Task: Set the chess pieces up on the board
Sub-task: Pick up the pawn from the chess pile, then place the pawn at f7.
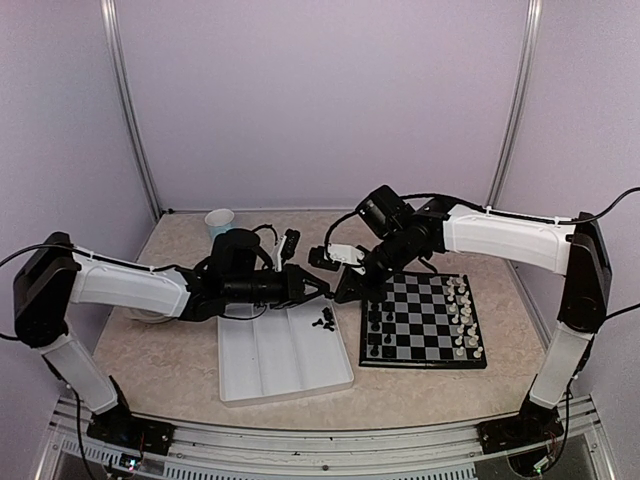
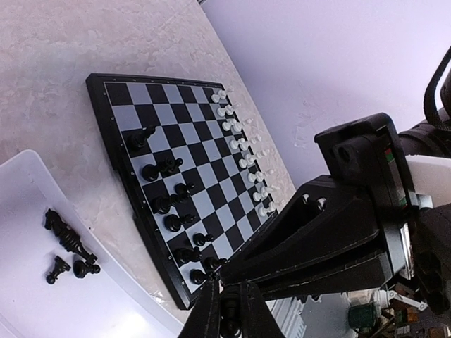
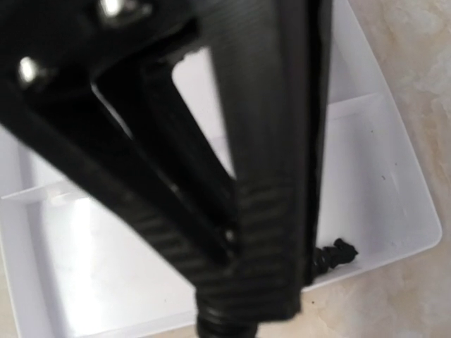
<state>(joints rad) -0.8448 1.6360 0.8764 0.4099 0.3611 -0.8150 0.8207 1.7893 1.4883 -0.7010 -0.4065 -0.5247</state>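
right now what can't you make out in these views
Top external: where the left gripper and right gripper meet, the tips are too small to show whether a piece is held.
Left wrist: a dark shape between the left fingers is cut off by the bottom edge.
Right wrist: the left gripper's blurred fingers hide much of the tray.
Top external: the chess pieces on the board are too small to tell their kinds.

This is a robot laboratory cell. Plain pale lilac wall panels (image 1: pixel 320 100) close it in, joined by thin silver metal posts (image 1: pixel 128 110). The beige stone-patterned surface (image 1: pixel 170 350) ends at a silver aluminium rail (image 1: pixel 320 455), where the white and black left arm (image 1: pixel 130 285) and right arm (image 1: pixel 500 235) are bolted.
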